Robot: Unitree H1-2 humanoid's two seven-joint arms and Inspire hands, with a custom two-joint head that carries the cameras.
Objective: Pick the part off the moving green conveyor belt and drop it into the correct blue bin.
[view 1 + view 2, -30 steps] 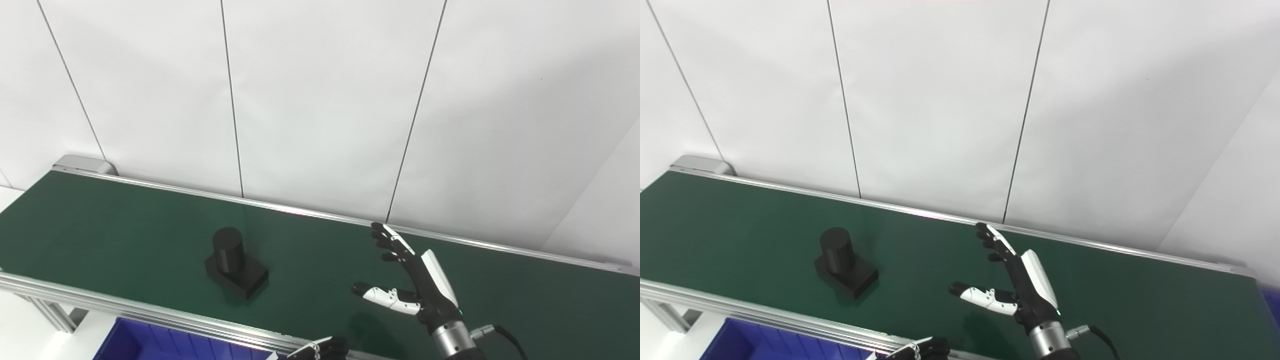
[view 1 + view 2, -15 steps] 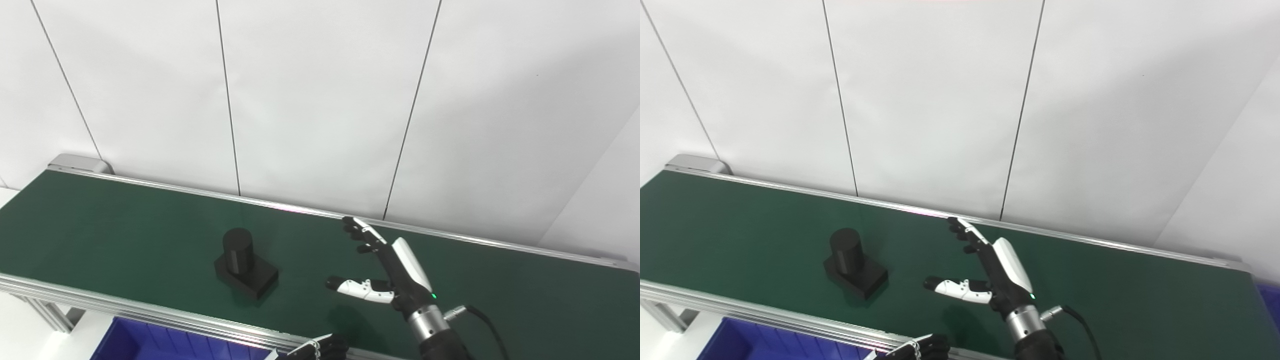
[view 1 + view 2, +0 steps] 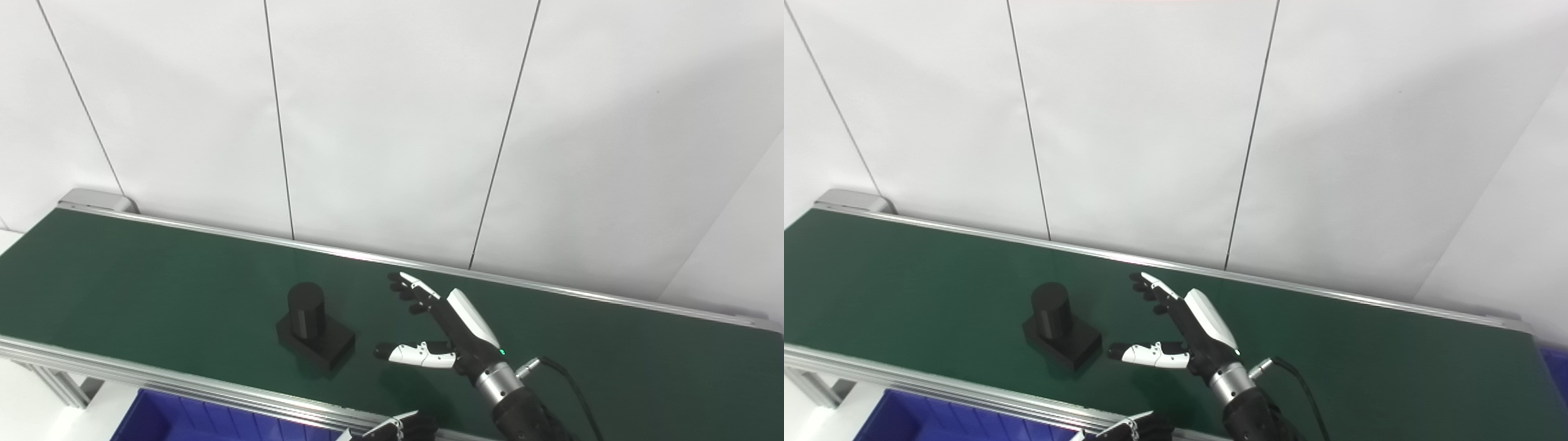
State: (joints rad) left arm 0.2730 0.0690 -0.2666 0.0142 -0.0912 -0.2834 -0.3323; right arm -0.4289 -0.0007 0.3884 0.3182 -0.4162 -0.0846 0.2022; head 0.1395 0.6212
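While the black part (image 3: 313, 329) sits upright on the green belt (image 3: 153, 288) close to its front edge, the right hand (image 3: 450, 331) hovers just beside it, fingers spread, holding nothing. Left hand (image 3: 401, 427) barely peeks in at the bottom, can't tell its grip. Blue bin (image 3: 184, 419) sits below the front edge.

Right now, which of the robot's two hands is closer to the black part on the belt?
The right hand, open over the green conveyor belt beside the black cylinder-on-block part; the left hand barely shows at the bottom edge.
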